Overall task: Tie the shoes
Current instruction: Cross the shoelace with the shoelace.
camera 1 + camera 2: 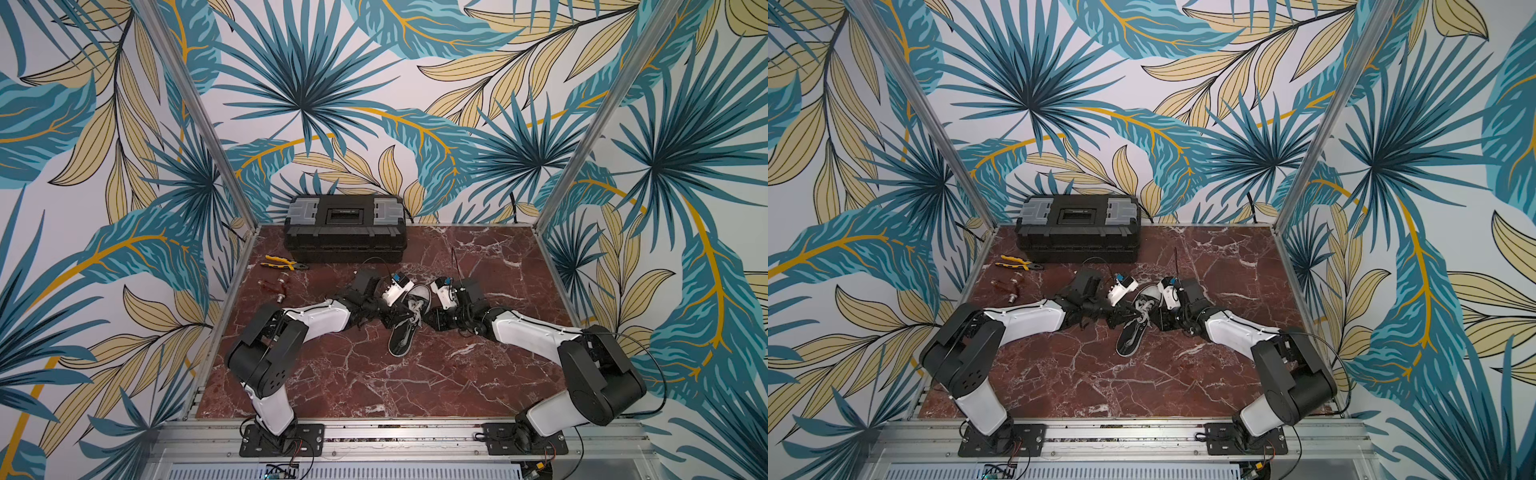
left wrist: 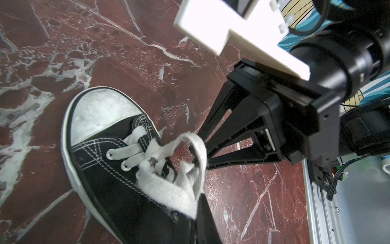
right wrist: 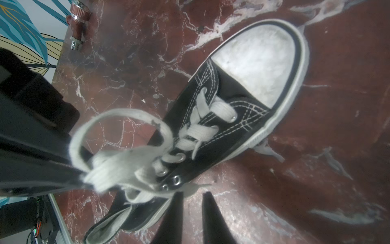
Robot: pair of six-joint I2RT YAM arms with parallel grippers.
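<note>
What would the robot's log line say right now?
left gripper: shut on laces | right gripper: jaws slightly apart beside sneaker | laces: loop held up | sneaker: sole down on table

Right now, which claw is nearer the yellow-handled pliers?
Left. The left claw sits on the sneaker's side facing the pliers; the right claw sits on the opposite side, farther off.
</note>
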